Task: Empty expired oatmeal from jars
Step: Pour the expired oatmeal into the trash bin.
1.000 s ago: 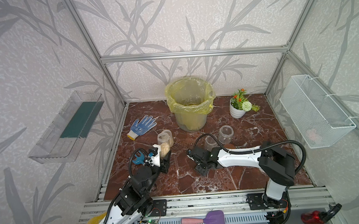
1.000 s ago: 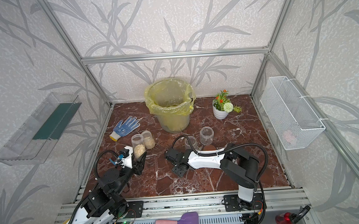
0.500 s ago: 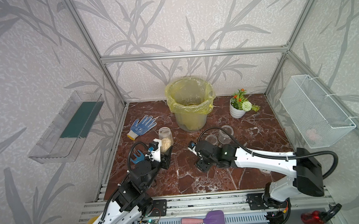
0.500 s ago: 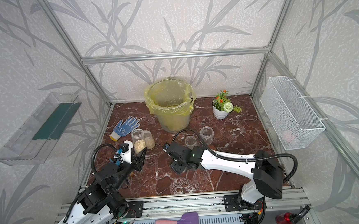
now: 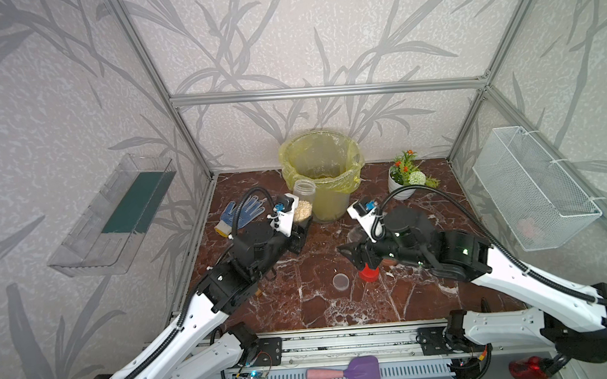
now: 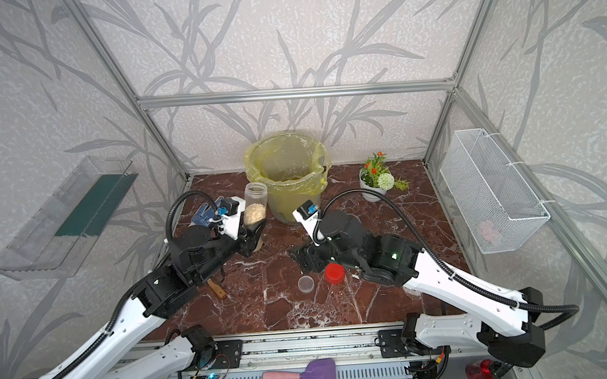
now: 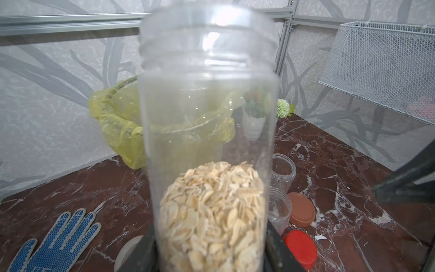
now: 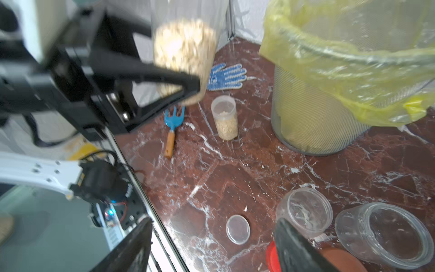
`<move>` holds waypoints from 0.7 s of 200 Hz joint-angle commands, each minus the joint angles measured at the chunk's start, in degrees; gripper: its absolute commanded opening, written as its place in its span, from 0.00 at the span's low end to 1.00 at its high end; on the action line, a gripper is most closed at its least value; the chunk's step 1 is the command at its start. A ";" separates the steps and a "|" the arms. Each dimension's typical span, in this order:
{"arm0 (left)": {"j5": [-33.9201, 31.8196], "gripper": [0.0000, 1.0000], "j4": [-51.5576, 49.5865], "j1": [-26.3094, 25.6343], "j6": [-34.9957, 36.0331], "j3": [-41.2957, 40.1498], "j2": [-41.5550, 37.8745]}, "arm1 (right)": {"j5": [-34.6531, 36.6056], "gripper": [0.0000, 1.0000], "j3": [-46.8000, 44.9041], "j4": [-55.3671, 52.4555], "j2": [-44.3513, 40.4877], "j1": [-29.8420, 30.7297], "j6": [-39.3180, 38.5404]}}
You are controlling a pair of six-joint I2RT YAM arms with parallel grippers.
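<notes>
A: Brown marble table (image 5: pixel 294 306), walled booth. L gripper (image 6: pixel 252 238)?
B: Clamped on slim lidless jar (image 6: pixel 255 200), upright, off the table. The oatmeal (image 7: pixel 211 212) fills its lower half, nr yellow-bagged bin (image 5: pixel 331 203).
A: R gripper (image 5: pixel 356 255)?
B: Jaws spread, empty, over red lid (image 5: pixel 368 273) mid-table. 2nd oatmeal jar (image 8: pixel 224 117) stands nr the bin, rear-left part of table.

The left arm (image 5: pixel 181 335) and the right arm (image 5: pixel 539 284) have white shells dotted with small screws, joined by black motor blocks. A black ribbed cable (image 5: pixel 436 196) runs along each. White camera housings (image 5: pixel 285 218) carry blue plugs. The left end effector (image 5: pixel 301 229) and the right end effector (image 5: pixel 356 256) are black. A green light (image 5: pixel 463 250) glows on the right arm.
</notes>
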 commanded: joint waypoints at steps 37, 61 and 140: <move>1.84 0.00 4.15 0.23 3.25 5.68 9.01 | -15.20 0.89 10.92 7.08 8.13 -13.26 7.64; 2.97 0.00 4.38 0.32 5.11 8.42 12.46 | -18.70 0.89 16.22 9.00 14.96 -16.04 8.97; 7.78 0.00 6.09 2.45 7.27 13.12 18.18 | -19.60 0.87 21.49 12.38 24.23 -16.89 12.51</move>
